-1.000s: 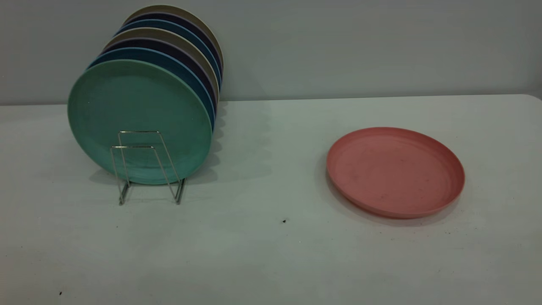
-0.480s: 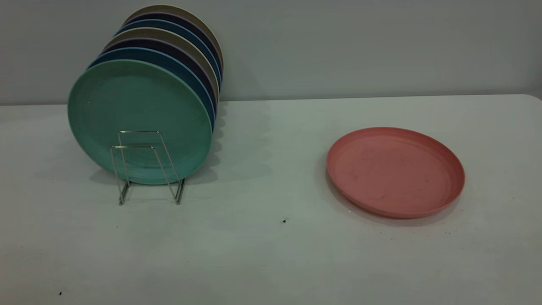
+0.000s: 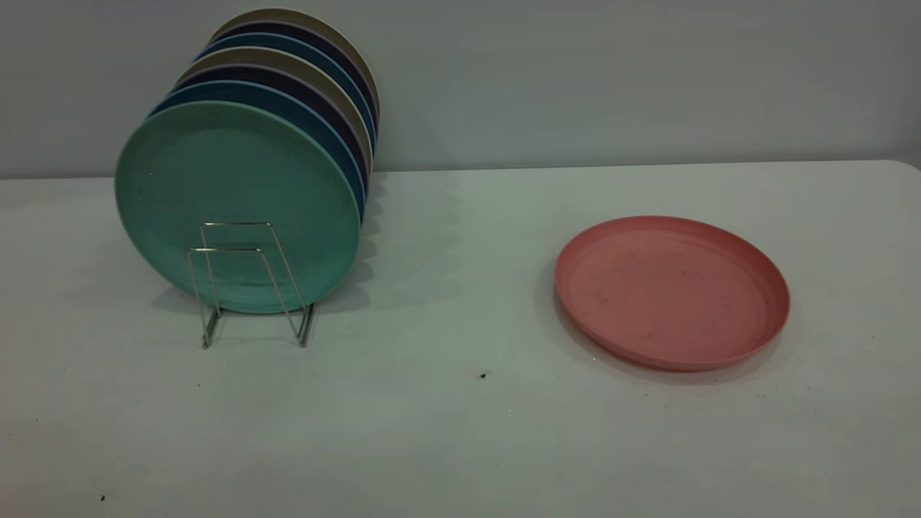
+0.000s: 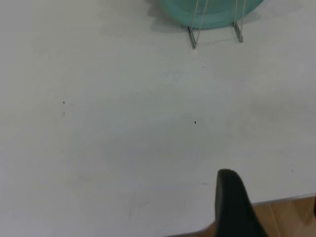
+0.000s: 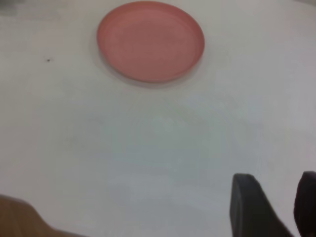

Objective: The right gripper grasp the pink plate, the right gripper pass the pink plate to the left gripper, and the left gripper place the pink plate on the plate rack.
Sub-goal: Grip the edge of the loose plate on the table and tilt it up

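Observation:
The pink plate [image 3: 673, 291] lies flat on the white table, right of centre, with nothing touching it. In the right wrist view the pink plate [image 5: 150, 39] sits well ahead of my right gripper [image 5: 276, 177], whose two black fingers stand apart and hold nothing. The plate rack [image 3: 248, 280] stands at the left, its two front wire loops free. My left gripper [image 4: 274, 180] hovers over the table's near edge, short of the plate rack [image 4: 192, 37]; only one black finger [image 4: 232, 197] shows, and it holds nothing. Neither gripper appears in the exterior view.
Several plates stand upright in the rack, a teal-green plate [image 3: 237, 194] in front and blue, dark and beige ones behind it. A grey wall [image 3: 575, 79] runs behind the table. Bare table [image 3: 446, 288] lies between rack and pink plate. Wood floor [image 4: 286, 217] shows past the table's edge.

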You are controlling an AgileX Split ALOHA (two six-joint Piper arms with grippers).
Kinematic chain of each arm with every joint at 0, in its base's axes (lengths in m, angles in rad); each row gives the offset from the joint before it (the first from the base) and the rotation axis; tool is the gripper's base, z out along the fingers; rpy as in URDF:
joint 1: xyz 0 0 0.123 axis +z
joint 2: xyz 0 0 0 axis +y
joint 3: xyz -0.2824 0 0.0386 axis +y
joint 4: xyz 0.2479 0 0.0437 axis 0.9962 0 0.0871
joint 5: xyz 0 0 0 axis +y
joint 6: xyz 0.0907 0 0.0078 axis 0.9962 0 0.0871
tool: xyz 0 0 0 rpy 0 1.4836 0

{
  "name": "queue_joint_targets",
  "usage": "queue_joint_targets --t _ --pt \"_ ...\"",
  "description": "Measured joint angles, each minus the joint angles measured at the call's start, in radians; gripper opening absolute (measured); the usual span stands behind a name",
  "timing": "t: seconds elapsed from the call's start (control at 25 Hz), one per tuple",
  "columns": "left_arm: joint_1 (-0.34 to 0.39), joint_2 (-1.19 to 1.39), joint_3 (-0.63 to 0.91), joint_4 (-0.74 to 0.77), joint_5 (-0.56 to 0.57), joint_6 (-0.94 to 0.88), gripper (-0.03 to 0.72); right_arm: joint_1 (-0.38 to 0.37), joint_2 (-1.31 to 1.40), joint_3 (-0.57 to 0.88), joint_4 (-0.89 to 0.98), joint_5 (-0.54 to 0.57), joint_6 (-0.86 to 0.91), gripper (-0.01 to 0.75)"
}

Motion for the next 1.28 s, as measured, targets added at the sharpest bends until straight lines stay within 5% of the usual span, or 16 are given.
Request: queue_joint_targets --t 0.4,0.68,0.96,1.28 --pt "0.0 0.071 -0.018 -0.069 -0.162 0.001 0.421 0.0 0.0 -0.005 0.004 -0.012 -0.021 0.237" --pt "0.0 0.384 -0.018 -0.237 -0.372 0.069 0.488 0.0 0.161 -0.015 0.046 -0.248 -0.072 0.266" --pt "0.0 0.66 -0.018 -0.486 -0.583 0.258 0.53 0.0 0.465 -0.017 0.334 -0.463 -0.241 0.353" --pt "0.0 0.909 -0.083 -0.705 -0.611 0.453 0.53 0.0 0.913 -0.017 0.794 -0.705 -0.617 0.405"
